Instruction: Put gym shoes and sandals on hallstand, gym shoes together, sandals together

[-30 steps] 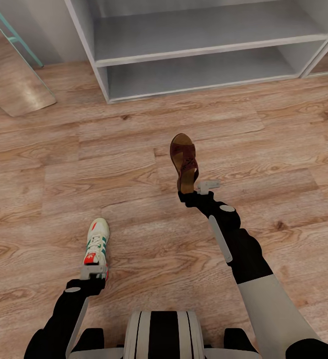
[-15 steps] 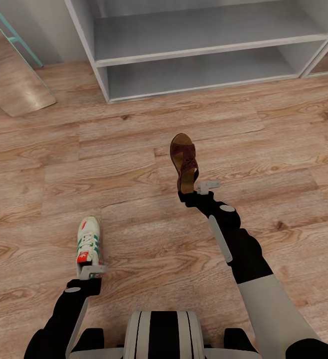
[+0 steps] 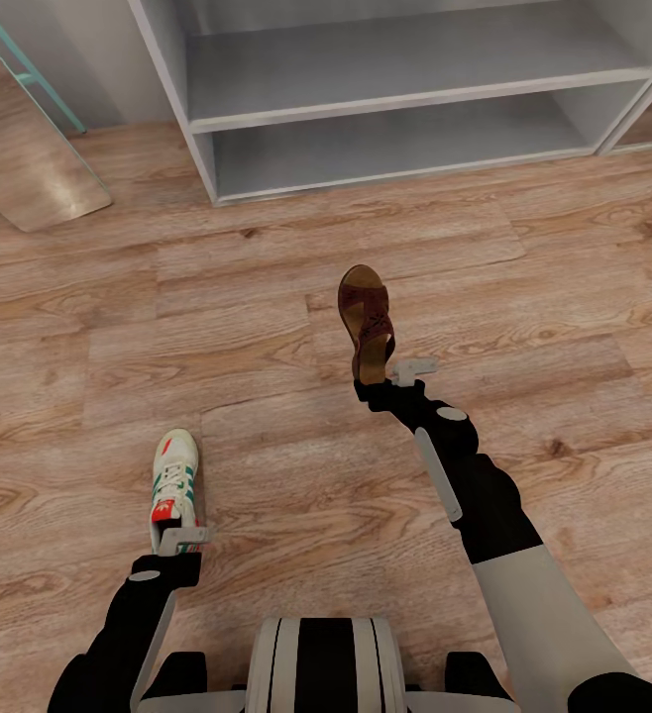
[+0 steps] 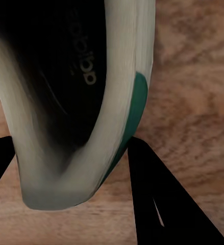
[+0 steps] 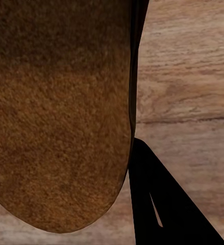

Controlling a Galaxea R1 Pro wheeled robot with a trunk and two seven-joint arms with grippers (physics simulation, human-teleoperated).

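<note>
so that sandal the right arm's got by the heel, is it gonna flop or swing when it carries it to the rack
The sandal will probably stay stiff: it juts out straight from the right gripper without sagging. Held only at the heel end, with most of its length past the fingers, it may pivot if jolted. The footbed looks suede-like and matte, so it seems unlikely to slide out.

My left gripper (image 3: pixel 177 540) clamped on a gym shoe (image 3: pixel 173 478) heel, low, my right gripper (image 3: pixel 390 378) extended forward, gripping a sandal (image 3: pixel 367 319).
</note>
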